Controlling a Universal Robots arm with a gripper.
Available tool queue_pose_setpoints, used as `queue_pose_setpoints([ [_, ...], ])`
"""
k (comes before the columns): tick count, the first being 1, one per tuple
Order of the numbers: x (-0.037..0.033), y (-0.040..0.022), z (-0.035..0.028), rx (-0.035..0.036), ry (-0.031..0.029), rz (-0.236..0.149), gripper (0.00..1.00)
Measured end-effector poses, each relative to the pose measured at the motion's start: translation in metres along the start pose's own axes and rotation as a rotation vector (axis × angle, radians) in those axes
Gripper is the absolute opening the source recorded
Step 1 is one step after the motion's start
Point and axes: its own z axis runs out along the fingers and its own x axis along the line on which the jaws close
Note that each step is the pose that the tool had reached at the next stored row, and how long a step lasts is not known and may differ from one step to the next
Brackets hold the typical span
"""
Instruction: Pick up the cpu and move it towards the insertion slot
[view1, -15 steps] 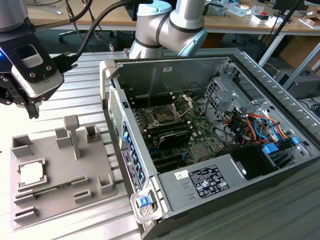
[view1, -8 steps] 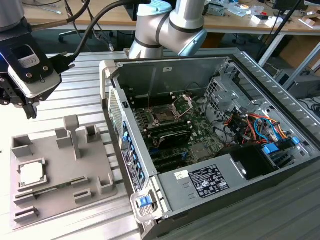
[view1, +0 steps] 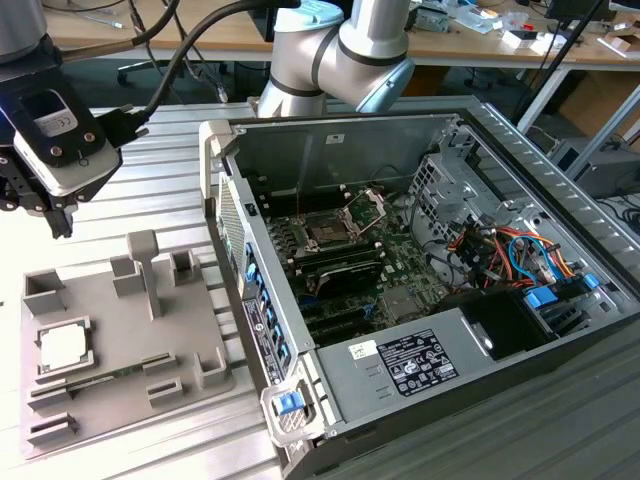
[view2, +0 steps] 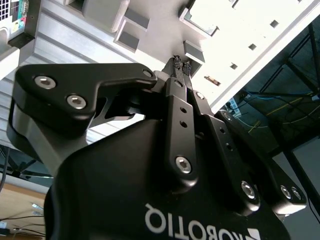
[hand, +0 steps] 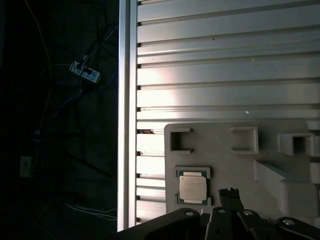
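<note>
Nothing is being gripped: the shut claw (view2: 181, 65) is being held over the grey tray (view1: 110, 330) where the cpu (view1: 62, 347) is lying, well apart from the insertion slot (view1: 330, 232).

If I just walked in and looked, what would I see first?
Probably the big open computer case on the exterior view's right, with its green board and the insertion slot inside. On that view's left, the cpu sits shiny in a grey tray. The gripper hangs above the tray with its fingers shut, holding nothing.
</note>
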Motion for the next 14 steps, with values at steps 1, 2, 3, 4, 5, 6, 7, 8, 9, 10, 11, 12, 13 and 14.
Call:
queue_pose_setpoints([
  [1, 0.0001, 0.0000, 0.0000, 0.0000, 0.0000, 0.000, 0.11],
  [2, 0.0002, 0.0000, 0.0000, 0.0000, 0.0000, 0.000, 0.11],
  [3, 0.0002, 0.0000, 0.0000, 0.0000, 0.0001, 0.000, 0.11],
  [4, 0.0003, 0.0000, 0.0001, 0.0000, -0.0001, 0.000, 0.11],
  [5, 0.0004, 0.0000, 0.0001, 0.0000, 0.0000, 0.000, 0.11],
  [6, 0.0007, 0.0000, 0.0001, 0.0000, 0.0000, 0.000, 0.11],
  [7, 0.0010, 0.0000, 0.0000, 0.0001, 0.0002, 0.000, 0.11],
  [8, 0.0014, 0.0000, 0.0001, -0.0001, 0.0001, 0.000, 0.11],
  [9, 0.0020, 0.0000, 0.0001, 0.0000, 0.0000, 0.000, 0.11],
  [10, 0.0024, 0.0000, 0.0002, 0.0001, 0.0000, 0.000, 0.11],
  [11, 0.0031, 0.0000, 0.0002, 0.0000, 0.0001, 0.000, 0.11],
  [12, 0.0035, 0.0001, 0.0003, 0.0000, 0.0001, 0.000, 0.11],
  [13, 0.0038, 0.0001, 0.0003, 0.0000, 0.0001, 0.000, 0.11],
  [14, 0.0045, 0.0001, 0.0004, 0.0000, 0.0000, 0.000, 0.11],
])
